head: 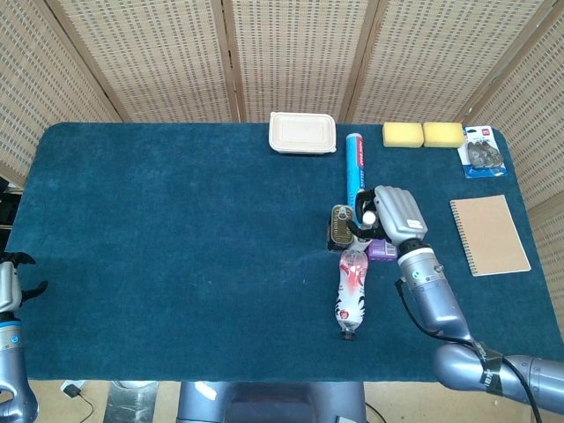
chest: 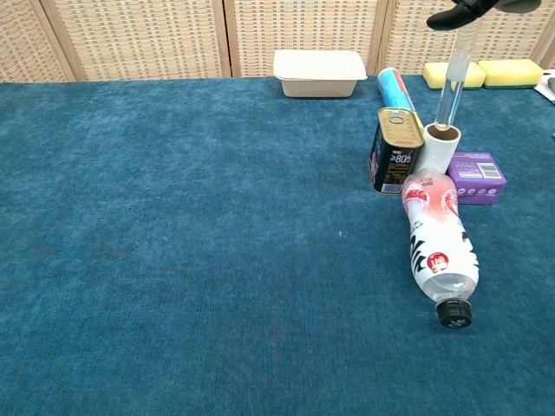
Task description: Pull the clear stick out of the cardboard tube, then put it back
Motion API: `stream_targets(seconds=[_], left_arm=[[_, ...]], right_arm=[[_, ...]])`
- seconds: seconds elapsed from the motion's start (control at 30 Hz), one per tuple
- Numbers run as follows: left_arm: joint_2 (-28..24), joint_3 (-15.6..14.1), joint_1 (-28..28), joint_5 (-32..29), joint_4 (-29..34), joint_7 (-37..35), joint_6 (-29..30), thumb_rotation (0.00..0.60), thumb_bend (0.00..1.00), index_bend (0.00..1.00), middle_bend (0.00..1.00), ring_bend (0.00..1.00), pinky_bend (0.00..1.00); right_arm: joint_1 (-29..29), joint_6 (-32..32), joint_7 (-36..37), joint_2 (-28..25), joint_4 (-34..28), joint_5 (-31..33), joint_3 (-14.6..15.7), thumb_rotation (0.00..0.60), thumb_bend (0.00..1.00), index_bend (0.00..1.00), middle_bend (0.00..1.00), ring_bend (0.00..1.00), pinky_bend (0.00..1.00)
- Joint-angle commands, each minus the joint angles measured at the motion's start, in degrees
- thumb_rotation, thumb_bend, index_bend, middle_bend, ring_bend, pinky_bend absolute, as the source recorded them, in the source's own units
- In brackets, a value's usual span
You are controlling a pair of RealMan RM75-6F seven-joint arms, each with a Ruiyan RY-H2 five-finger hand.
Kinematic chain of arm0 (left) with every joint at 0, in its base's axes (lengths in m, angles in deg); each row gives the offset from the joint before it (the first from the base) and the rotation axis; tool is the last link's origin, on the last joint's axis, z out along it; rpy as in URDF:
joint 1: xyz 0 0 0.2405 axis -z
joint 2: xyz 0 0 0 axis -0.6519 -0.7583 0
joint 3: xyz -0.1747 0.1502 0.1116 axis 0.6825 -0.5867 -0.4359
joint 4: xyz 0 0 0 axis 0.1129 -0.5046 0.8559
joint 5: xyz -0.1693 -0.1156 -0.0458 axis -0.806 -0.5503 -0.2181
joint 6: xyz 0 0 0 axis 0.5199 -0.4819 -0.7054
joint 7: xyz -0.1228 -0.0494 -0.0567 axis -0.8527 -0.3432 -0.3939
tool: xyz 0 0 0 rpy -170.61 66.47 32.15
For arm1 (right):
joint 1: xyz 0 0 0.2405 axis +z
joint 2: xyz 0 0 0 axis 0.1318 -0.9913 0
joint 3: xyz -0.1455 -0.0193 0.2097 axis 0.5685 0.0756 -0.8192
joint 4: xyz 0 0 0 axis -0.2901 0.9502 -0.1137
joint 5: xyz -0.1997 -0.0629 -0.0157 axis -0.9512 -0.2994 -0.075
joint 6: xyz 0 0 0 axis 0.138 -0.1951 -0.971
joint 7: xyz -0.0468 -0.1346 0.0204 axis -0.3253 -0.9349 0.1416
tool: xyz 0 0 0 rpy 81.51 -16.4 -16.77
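Observation:
The white cardboard tube (chest: 438,147) stands upright between the tin can (chest: 395,161) and the purple box (chest: 477,177). My right hand (head: 388,211) holds the clear stick (chest: 452,83) upright from its top; the hand's dark fingers (chest: 460,12) show at the top edge of the chest view. The stick's lower end hangs just over the tube's open mouth; I cannot tell if it has entered. From the head view the hand covers the tube. My left hand (head: 11,282) rests at the lower left, at the table's edge, its fingers apart and holding nothing.
A plastic bottle (chest: 440,244) lies on its side in front of the tube. A blue cylinder (head: 355,163) lies behind the can. A white lidded container (head: 302,132), yellow sponges (head: 423,134), a blister pack (head: 481,153) and a brown notebook (head: 489,234) sit on the blue cloth (head: 176,229).

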Motion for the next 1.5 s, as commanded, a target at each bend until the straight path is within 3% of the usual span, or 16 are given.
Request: stream_targets(seconds=[0.03,0.6,1.5], left_arm=[[-0.01,0.00,0.00,0.01,0.00,-0.03,-0.01,0.600,0.15,0.45,0.42,0.23,0.32],[0.05,0.03,0.01,-0.03,-0.05,0.09,0.04,0.600,0.15,0.45,0.42,0.23,0.32],[0.04,0.05,0.01,-0.08,0.02,0.30,0.05,0.600,0.15,0.45,0.42,0.23,0.32]], right_arm=[[0.44,-0.01,-0.17,0.44,0.14,0.17,0.05,0.600,0.41,0.79,0.96,0.94,0.87],[2.88,1.40,0.68,3.16,5.13,0.79,-0.03,0.600,0.41,0.79,0.96,0.94,0.87],[1.14,3.41,4.34,2.05,8.21,0.24,1.49,0.600,0.41,0.79,0.96,0.94,0.87]])
